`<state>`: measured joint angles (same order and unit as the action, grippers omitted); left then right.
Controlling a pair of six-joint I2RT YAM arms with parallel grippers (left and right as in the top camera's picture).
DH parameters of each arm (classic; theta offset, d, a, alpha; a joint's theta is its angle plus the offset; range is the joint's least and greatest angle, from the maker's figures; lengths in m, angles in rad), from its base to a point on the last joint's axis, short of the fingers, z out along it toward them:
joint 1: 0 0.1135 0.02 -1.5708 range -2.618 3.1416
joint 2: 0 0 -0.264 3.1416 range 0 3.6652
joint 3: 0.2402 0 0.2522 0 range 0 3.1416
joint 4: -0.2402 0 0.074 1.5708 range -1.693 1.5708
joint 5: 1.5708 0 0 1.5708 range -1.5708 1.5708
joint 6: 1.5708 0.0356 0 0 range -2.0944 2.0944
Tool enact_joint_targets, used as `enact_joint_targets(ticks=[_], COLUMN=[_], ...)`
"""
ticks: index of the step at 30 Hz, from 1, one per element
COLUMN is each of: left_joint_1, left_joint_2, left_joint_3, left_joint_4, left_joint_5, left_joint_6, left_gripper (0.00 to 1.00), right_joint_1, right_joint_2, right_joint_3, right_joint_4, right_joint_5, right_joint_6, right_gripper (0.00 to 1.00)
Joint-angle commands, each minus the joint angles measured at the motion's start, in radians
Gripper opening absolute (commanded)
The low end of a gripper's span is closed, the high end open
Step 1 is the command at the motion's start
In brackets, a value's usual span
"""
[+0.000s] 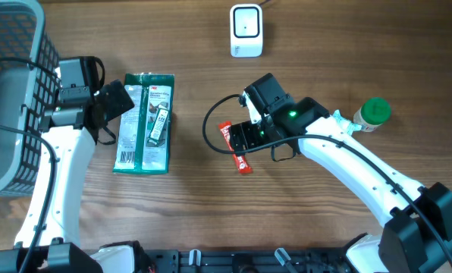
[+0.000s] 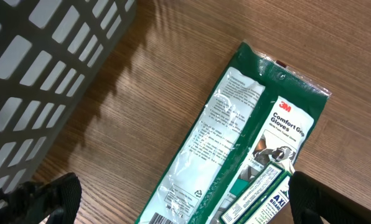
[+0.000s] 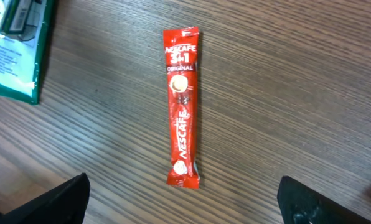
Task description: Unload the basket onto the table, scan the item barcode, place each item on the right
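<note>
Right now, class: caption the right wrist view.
Open right end effector above a red Nescafe sachet on the wooden table.

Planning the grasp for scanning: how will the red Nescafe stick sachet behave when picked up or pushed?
The Nescafe sachet looks thin and light, so it probably lifts easily. Its glossy film may be slippery, and lying flat on the table it likely slides rather than rolls.

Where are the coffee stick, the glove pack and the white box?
Coffee stick (image 3: 182, 106): right wrist view, middle of its red wrapper.
Glove pack (image 1: 139, 136): overhead view, its pale left half.
White box (image 1: 246, 30): overhead view, centre of its face.
</note>
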<state>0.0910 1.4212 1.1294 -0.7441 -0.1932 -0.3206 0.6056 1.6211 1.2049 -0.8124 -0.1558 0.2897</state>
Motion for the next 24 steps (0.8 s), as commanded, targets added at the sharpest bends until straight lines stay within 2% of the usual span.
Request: enact_joint_targets(ticks=[1,13,20,24], left_joint_1=[0.004,0.004,0.004,0.004], left_joint_2=[-0.005,-0.005,-0.005,-0.005], left_joint_3=[0.003,0.003,0.003,0.003], left_joint_4=[0.003,0.003,0.003,0.003], left_joint_5=[0.002,0.002,0.002,0.002], left_joint_6=[-0.009,-0.009,-0.009,-0.01], left_gripper=[1.0,1.0,1.0,1.0], right_joint_1=[-0.003,-0.004,-0.074,-0.13], right_joint_2=[-0.008,-0.009,-0.009,-0.009], right_joint_3=[0.011,0.017,0.189,0.213], right_joint_4=[-0.002,0.023,-0.097,-0.13], right_joint_5=[0.029,0.017,-0.117,-0.183], right_joint_6=[-0.003,-0.022,-0.027,-0.03], right_gripper=[0.98,1.0,1.0,1.0])
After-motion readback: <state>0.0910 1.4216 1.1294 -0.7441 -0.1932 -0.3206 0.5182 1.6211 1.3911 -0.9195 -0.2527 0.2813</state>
